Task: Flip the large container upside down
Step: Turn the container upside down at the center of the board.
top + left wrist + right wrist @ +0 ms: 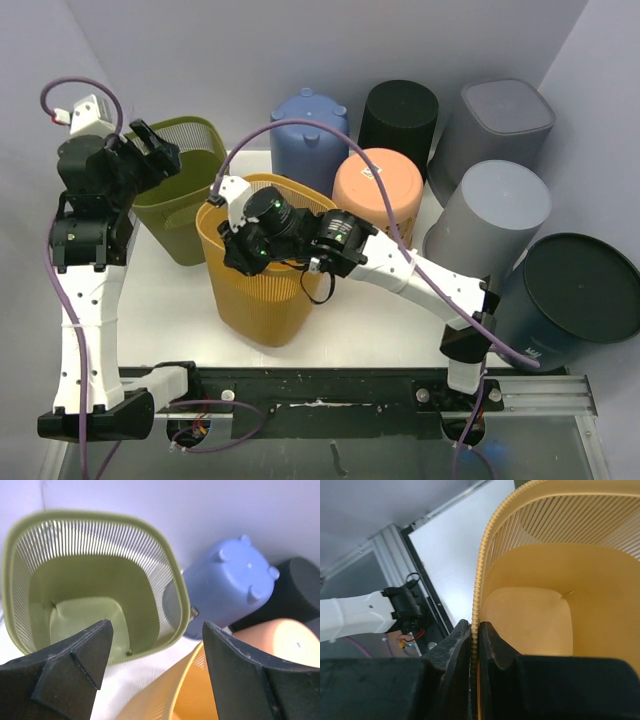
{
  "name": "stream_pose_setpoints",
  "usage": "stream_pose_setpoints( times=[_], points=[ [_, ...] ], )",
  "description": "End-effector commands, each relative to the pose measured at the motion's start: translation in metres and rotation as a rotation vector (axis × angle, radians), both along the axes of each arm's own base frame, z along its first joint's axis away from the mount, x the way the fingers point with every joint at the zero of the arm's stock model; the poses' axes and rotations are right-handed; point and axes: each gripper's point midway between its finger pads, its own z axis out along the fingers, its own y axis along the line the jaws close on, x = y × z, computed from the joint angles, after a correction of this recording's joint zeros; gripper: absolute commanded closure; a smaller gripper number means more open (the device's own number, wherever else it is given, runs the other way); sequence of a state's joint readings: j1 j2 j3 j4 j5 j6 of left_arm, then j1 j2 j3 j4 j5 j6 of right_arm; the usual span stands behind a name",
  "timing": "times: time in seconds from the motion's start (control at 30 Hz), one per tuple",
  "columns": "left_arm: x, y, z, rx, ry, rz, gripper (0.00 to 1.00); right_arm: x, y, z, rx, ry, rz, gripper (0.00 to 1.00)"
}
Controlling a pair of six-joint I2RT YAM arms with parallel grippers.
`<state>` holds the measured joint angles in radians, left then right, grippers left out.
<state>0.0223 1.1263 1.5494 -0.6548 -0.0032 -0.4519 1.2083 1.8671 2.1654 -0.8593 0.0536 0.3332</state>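
Camera overhead showed yellow basket [265, 300] upright on tabletop [170, 290], right tool [222, 215] at its rim. Left wrist view: left tool [157, 630] gaped wide, empty, facing green basket [100, 540]. Right wrist view: jaws pinched rim tight; lifting clear before rotating seemed wisest.

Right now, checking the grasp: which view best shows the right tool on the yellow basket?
Right wrist: the right tool pinches the yellow basket by its rim. In top external its body covers the contact; left wrist shows only basket wall.
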Motion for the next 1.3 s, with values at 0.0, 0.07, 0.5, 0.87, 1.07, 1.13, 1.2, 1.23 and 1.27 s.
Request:
stream_pose_setpoints(
  times=[0.0,0.07,0.5,0.87,1.07,1.13,1.2,1.23,1.27],
  points=[
    [-0.014,0.013,0.079,0.053,-0.178,0.055,0.28,-0.01,-0.007,0.116,0.438,0.005,0.124,1.0],
    [-0.016,0.012,0.097,0.058,-0.211,0.048,0.28,-0.006,-0.014,0.123,0.517,0.048,0.148,1.0],
    [-0.002,-0.003,0.094,0.024,-0.216,-0.031,0.28,0.058,-0.087,0.072,0.769,0.232,-0.168,1.0],
    [0.006,-0.015,0.057,0.004,-0.141,-0.083,0.28,0.063,-0.133,-0.053,0.422,0.358,-0.512,0.85],
    [0.007,-0.022,0.045,-0.024,-0.12,-0.115,0.28,0.044,-0.144,-0.086,0.247,0.364,-0.501,0.57],
    [0.009,-0.03,0.037,-0.047,-0.107,-0.145,0.28,0.039,-0.153,-0.093,0.168,0.353,-0.496,0.42],
    [0.008,-0.037,0.027,-0.07,-0.089,-0.172,0.28,0.037,-0.165,-0.099,0.086,0.327,-0.505,0.29],
    [0.008,-0.041,0.022,-0.082,-0.077,-0.19,0.28,0.036,-0.17,-0.098,0.061,0.313,-0.51,0.25],
    [0.007,-0.044,0.015,-0.089,-0.061,-0.201,0.28,0.036,-0.175,-0.095,0.043,0.296,-0.519,0.21]
  ],
)
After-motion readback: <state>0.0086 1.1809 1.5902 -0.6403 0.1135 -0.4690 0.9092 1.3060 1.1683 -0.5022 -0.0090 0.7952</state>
